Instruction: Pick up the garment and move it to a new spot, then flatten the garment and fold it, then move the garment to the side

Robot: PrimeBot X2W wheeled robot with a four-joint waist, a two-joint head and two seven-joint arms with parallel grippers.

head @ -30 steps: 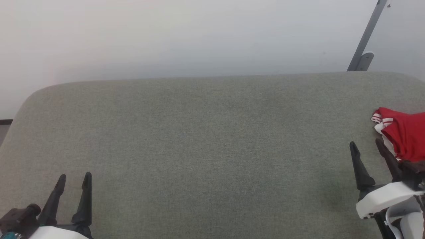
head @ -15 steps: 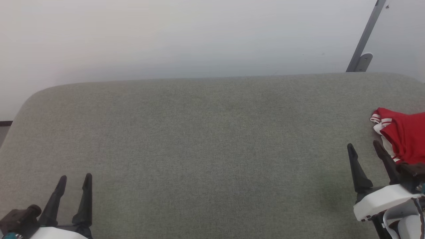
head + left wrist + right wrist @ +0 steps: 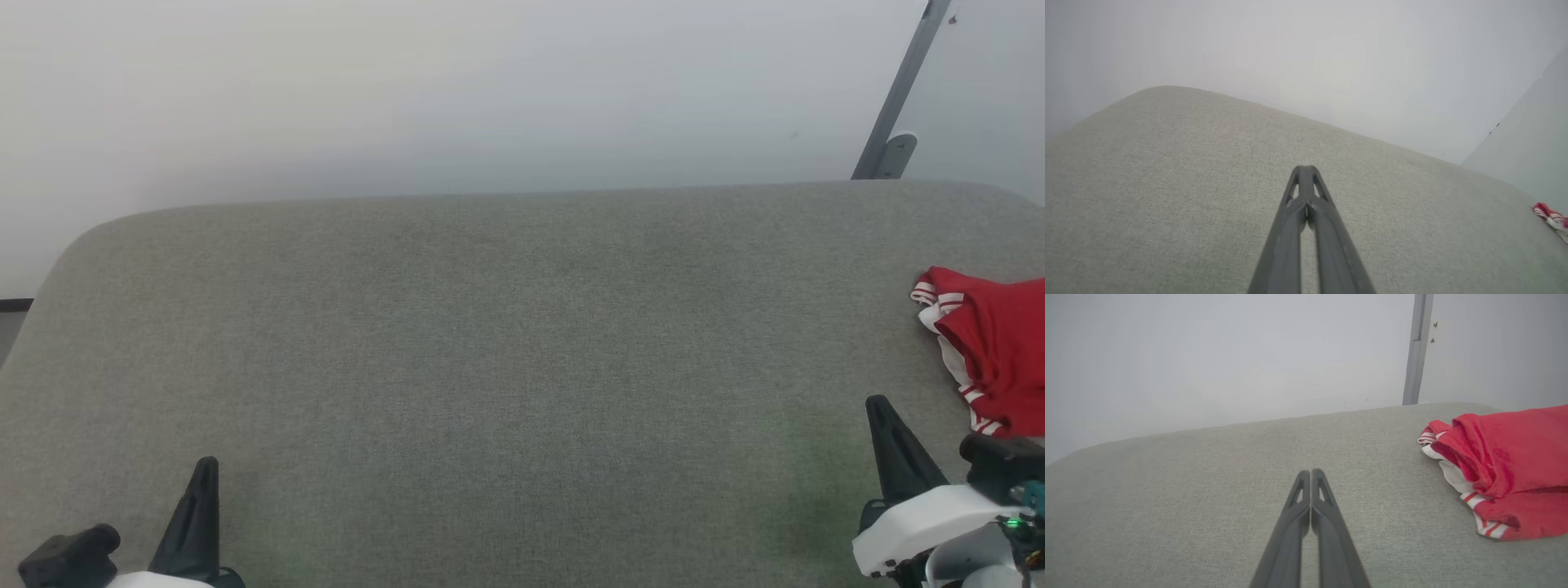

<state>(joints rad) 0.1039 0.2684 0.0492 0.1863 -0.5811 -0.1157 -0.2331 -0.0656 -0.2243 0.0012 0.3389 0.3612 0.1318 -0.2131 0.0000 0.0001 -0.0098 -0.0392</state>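
The red garment (image 3: 992, 351) lies crumpled at the right edge of the grey-green cushioned surface (image 3: 506, 359), its white lining and striped hem bands facing left. In the right wrist view the garment (image 3: 1506, 469) sits to the right of my right gripper (image 3: 1311, 473), which is shut on nothing, with a clear gap of cushion between them. From the head, the right gripper (image 3: 879, 404) stands below and left of the garment. My left gripper (image 3: 207, 465) is at the lower left, far from the garment, and its fingers (image 3: 1306, 169) are pressed together, empty. A corner of the garment (image 3: 1551, 216) peeks in at the far right.
A pale wall rises behind the cushioned surface. A grey metal strut (image 3: 894, 106) leans at the back right, also visible as a grey post (image 3: 1416, 351). The surface's far edge is rounded at its left corner (image 3: 90, 237).
Both grippers have gone from open to shut, with nothing between the fingers. Both have also dropped lower in the head view, the right one drawing back from the garment.
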